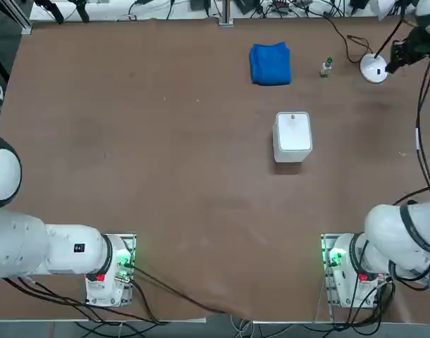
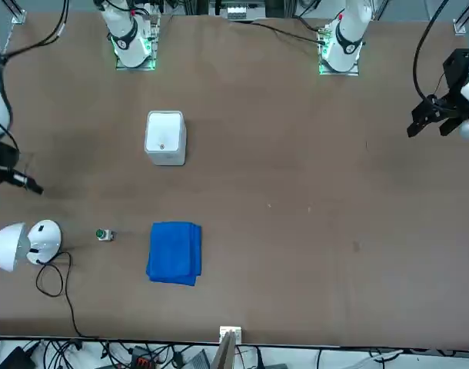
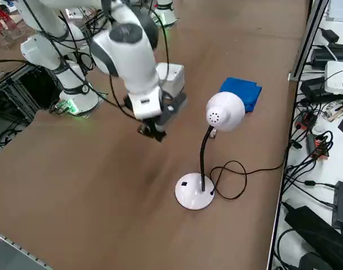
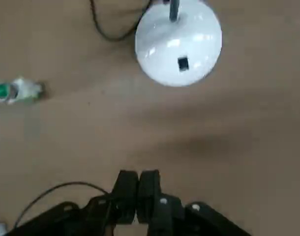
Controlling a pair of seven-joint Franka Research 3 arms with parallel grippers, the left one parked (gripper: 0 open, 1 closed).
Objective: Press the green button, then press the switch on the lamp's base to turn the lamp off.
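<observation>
The lamp stands at the table's far right corner, its white round base (image 1: 374, 68) (image 2: 44, 238) (image 3: 194, 192) (image 4: 178, 44) carrying a thin black neck and a white head (image 3: 225, 111). The switch (image 4: 182, 63) (image 3: 184, 183) is a small dark square on the disc. The green button (image 1: 326, 67) (image 2: 104, 234) (image 4: 15, 91) stands between the base and the blue cloth. My right gripper (image 4: 136, 179) (image 3: 154, 134) (image 2: 34, 188) hovers over bare table just short of the base, apart from it. Its fingers are shut together with nothing between them.
A folded blue cloth (image 1: 270, 63) (image 2: 174, 252) lies left of the button. A white rounded box (image 1: 292, 136) (image 2: 165, 137) sits nearer the middle. The lamp's black cord (image 3: 239, 180) loops behind the base toward the table's far edge.
</observation>
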